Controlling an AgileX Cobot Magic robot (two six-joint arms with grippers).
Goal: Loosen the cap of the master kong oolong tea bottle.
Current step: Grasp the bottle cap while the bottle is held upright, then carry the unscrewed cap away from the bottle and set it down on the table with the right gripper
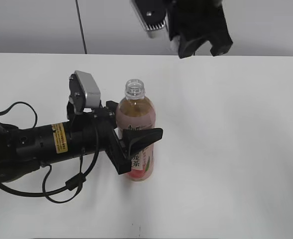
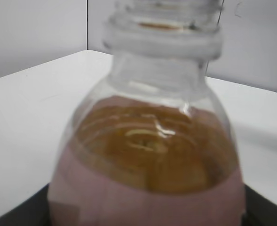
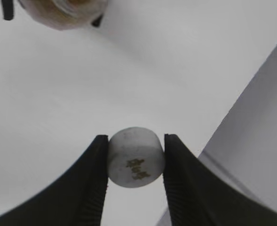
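On the white table [image 1: 226,149] in front of you, the master kong oolong tea bottle [image 1: 136,117] stands upright with its neck bare: the threaded mouth is open and the amber tea fills it to the shoulder. Your left gripper [image 1: 136,142] reaches in from the left and its black jaws are pinched around the bottle's body at the height of the pink label, one finger in front, the other behind. On that label you can make out a white vertical strip with black Chinese characters, partly hidden by the finger; the characters are too small to read with certainty. A yellow sticker with fine print sits on the left arm, illegible.

Your right gripper [image 3: 136,160] hangs high above the far edge of the table, well apart from the bottle. Between its ribbed black fingers it pinches the cap [image 3: 134,162], white and round, its flat top toward the wrist camera, with a small gold-brown mark printed on it that you cannot read.
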